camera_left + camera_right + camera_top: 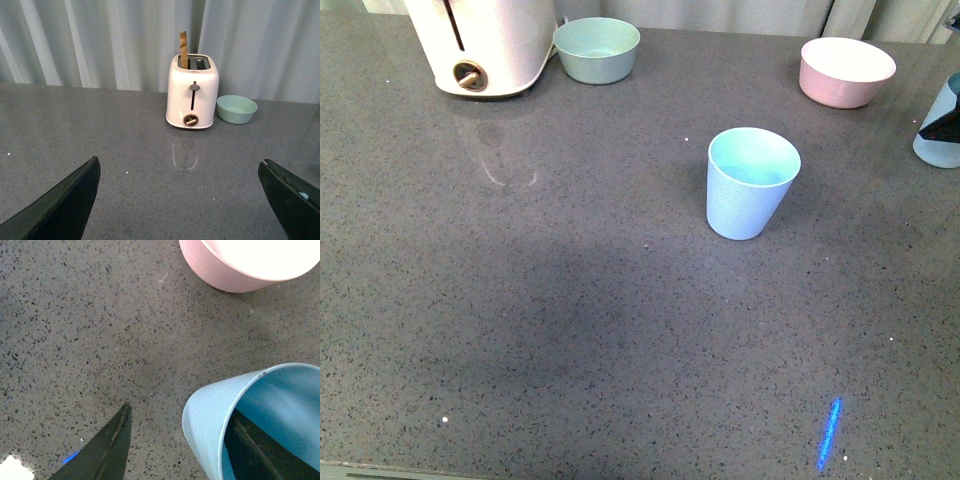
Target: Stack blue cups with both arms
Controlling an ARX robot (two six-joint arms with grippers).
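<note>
One blue cup (750,185) stands upright and empty near the middle of the grey counter (570,320). A second blue cup (935,152) sits at the right edge of the front view, cut off by the frame, with a black finger (942,122) across it. In the right wrist view my right gripper (182,450) is open and straddles this cup's wall (207,425): one finger (255,452) is inside the cup, the other (105,450) outside it. My left gripper (180,200) is open over bare counter, with no cup in its view.
A white toaster (485,40) holding a slice stands at the back left, next to a mint-green bowl (597,48). The pink bowl (847,70) sits at the back right, close to the second cup. Grey curtains (100,45) hang behind the counter.
</note>
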